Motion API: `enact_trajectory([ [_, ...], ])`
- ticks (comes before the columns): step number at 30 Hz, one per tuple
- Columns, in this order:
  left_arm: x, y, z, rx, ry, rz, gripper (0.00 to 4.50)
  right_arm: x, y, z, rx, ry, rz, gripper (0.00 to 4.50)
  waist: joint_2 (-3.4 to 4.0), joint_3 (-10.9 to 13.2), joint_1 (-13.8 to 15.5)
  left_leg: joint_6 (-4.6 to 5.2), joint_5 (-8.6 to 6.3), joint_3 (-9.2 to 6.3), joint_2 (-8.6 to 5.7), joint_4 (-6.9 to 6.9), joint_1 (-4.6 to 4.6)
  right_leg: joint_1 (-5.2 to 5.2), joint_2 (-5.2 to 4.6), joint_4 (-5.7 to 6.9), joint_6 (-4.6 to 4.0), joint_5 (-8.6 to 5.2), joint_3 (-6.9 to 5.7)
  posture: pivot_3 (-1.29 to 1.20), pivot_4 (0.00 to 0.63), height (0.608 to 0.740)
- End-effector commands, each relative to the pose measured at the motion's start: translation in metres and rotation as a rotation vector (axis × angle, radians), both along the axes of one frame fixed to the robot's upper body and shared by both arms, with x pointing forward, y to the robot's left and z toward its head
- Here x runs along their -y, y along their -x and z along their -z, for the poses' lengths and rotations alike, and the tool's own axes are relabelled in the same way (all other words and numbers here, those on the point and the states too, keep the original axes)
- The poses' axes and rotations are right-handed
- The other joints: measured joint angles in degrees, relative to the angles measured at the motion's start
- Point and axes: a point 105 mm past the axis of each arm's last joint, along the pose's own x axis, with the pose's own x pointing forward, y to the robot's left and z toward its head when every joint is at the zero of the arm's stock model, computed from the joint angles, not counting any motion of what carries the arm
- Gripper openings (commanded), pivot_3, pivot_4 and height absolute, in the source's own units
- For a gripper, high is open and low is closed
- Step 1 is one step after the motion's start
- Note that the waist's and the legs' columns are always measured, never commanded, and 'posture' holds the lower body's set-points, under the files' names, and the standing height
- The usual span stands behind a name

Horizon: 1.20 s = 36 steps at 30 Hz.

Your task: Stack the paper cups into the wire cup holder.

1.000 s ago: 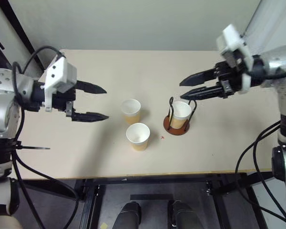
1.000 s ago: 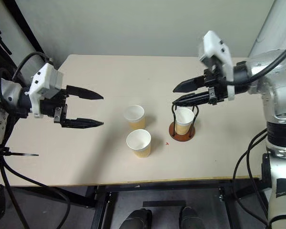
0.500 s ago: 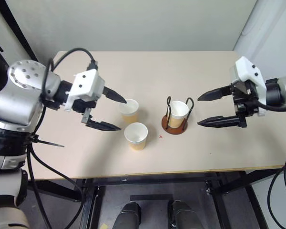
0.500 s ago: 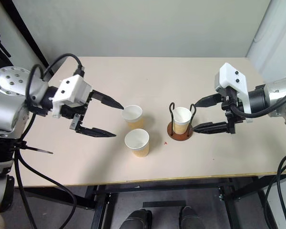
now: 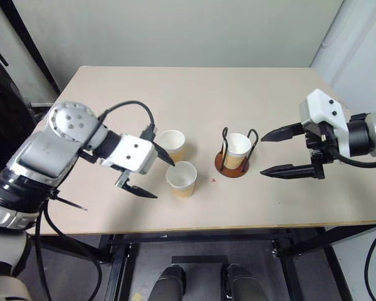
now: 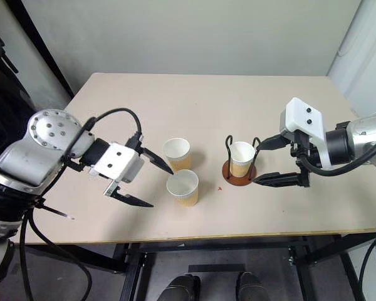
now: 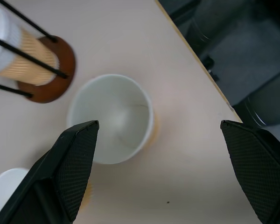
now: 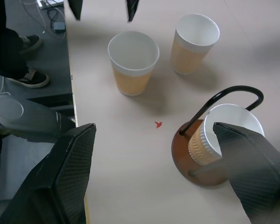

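Paper cups sit on the tan surface (image 5: 269,94). Going left to right: the left gripper (image 5: 149,174) hangs low with its jaws wide open and nothing in them, just beside two loose cups. One loose cup (image 5: 172,145) stands farther back, and the other loose cup (image 5: 181,179) stands nearer the front edge. Next comes the wire cup holder (image 5: 230,164) with a third cup (image 5: 237,150) standing inside its black loops. The right gripper (image 5: 271,152) is just past the holder, jaws wide open and empty.
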Motion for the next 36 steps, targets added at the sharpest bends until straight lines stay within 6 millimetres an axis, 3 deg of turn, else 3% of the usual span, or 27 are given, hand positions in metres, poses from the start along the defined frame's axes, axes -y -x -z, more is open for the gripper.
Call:
enact_trajectory([
  [1,-0.001,0.001,0.004,0.032,-0.053,0.054,4.5,0.003,0.002,-0.01,0.046,-0.002,0.008,4.16,0.0,0.0,0.03,0.0,0.0,0.0,0.0,0.01,0.0,0.01,0.0,0.0,0.0,0.0,0.0,0.0,0.15,0.74],
  [8,0.006,-0.019,0.013,0.091,-0.037,0.039,4.5,0.004,0.001,-0.01,0.051,0.004,0.017,4.16,0.0,0.0,0.19,0.0,0.0,0.0,-0.01,0.05,0.0,0.04,-0.02,0.0,0.02,0.01,0.0,0.0,0.15,0.74],
  [16,0.012,-0.018,0.024,0.054,-0.033,0.059,4.5,0.005,-0.001,-0.009,0.047,0.008,0.026,4.16,0.0,0.0,0.2,0.03,-0.02,0.0,-0.01,0.06,-0.03,0.04,-0.02,-0.03,0.12,0.05,-0.02,0.0,0.15,0.74],
  [20,0.02,-0.016,0.028,0.005,-0.008,0.071,3.61,0.007,-0.003,-0.007,0.044,0.013,0.036,4.2,0.0,0.0,0.27,0.03,-0.02,0.0,-0.01,0.1,-0.02,0.07,-0.02,-0.03,0.19,0.09,-0.02,0.0,0.15,0.74],
  [28,0.011,-0.017,0.031,-0.053,-0.047,0.04,0.61,0.008,-0.006,-0.008,0.039,0.004,0.049,4.2,0.0,0.0,0.26,0.04,-0.01,0.0,-0.01,0.14,-0.01,0.08,-0.02,-0.03,0.27,0.14,-0.01,0.0,0.15,0.74],
  [30,0.009,-0.016,0.033,-0.06,-0.057,0.039,0.03,0.009,-0.006,-0.008,0.04,0.005,0.049,4.2,0.0,0.0,0.26,0.04,-0.02,0.0,-0.01,0.14,-0.01,0.08,-0.02,-0.03,0.27,0.14,-0.01,0.0,0.15,0.74],
  [36,0.006,-0.017,0.026,-0.083,-0.042,0.013,0.03,0.01,-0.007,-0.009,0.041,0.005,0.053,4.2,0.0,0.0,0.3,0.04,-0.02,0.0,-0.01,0.15,-0.02,0.1,-0.02,-0.05,0.27,0.14,-0.01,0.0,0.15,0.74],
])
